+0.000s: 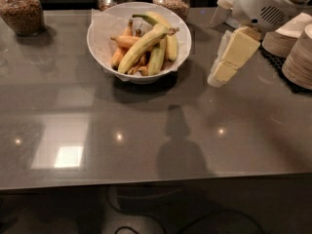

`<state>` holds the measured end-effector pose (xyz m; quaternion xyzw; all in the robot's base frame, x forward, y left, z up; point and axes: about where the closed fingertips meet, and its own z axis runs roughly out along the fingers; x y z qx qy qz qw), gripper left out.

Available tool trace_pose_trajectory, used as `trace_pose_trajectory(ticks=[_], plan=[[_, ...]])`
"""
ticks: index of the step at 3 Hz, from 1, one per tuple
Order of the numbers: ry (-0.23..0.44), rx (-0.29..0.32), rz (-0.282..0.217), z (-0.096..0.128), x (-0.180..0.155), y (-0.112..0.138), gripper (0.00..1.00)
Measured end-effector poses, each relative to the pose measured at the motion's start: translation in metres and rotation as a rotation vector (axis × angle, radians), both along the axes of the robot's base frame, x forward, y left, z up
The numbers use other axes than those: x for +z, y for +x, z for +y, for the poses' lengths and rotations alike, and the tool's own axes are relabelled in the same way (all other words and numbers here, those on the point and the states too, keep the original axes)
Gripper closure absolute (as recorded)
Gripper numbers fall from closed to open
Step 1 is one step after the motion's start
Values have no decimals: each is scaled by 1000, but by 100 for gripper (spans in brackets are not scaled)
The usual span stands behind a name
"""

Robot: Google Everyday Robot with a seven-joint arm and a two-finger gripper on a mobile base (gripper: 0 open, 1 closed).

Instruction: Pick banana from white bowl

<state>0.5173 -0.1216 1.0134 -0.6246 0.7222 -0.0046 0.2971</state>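
Your arm cut off at upper right, gripper [217, 76] tilted down-left beside the white bowl [146, 77], clear of the banana [141, 48], grip state you cannot tell.

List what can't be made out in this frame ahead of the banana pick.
Camera view, claw: grip state can't be told; it hangs right of the white bowl; its arm is cut off by the top edge.
Camera view, lower fruit: partly covered by the banana lying on top.
Camera view, left jar: top cut off by the upper edge.
Camera view, stacked paper bowls: cut off by the right edge.
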Motion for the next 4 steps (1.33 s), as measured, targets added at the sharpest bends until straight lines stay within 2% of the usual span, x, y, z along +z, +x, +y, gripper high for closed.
trace_pose_trajectory(ticks=[1,2,4], plan=[[47,51,-53,52,17,34,0],[86,115,-68,117,24,59,0],[67,127,-77,123,18,66,0]])
